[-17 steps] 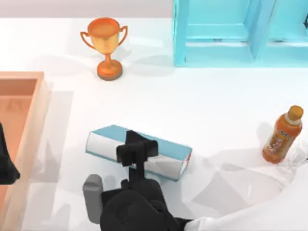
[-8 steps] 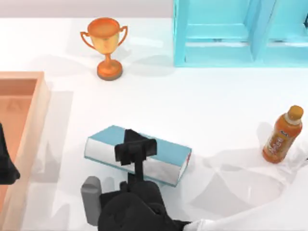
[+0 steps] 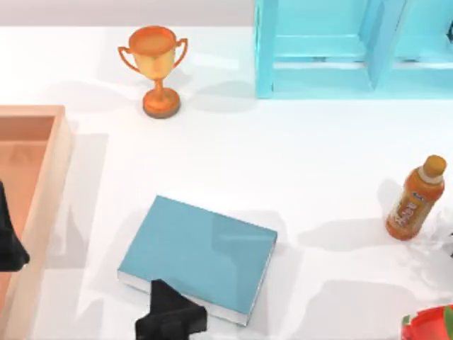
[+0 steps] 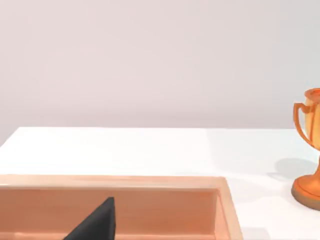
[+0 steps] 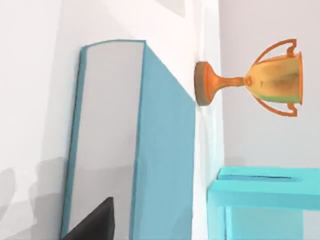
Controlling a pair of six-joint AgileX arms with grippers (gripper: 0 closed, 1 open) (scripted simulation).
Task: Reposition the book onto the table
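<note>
The book (image 3: 198,256) lies flat on the table (image 3: 297,163), its near edge just under the right hand (image 3: 170,319); grip unclear.

The right pincer (image 3: 170,319) is seen as matte black — angular, plain, unmarked. The left pincer (image 3: 8,244) is likewise rendered black, with a wedge-shaped fingertip (image 4: 95,224).

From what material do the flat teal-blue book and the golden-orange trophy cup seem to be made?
The flat teal-blue book looks like a hardcover: plain matte board cover with pale paper page edges. The golden-orange trophy cup seems to be polished metal, or perhaps plated plastic, judging by its soft shine.
</note>
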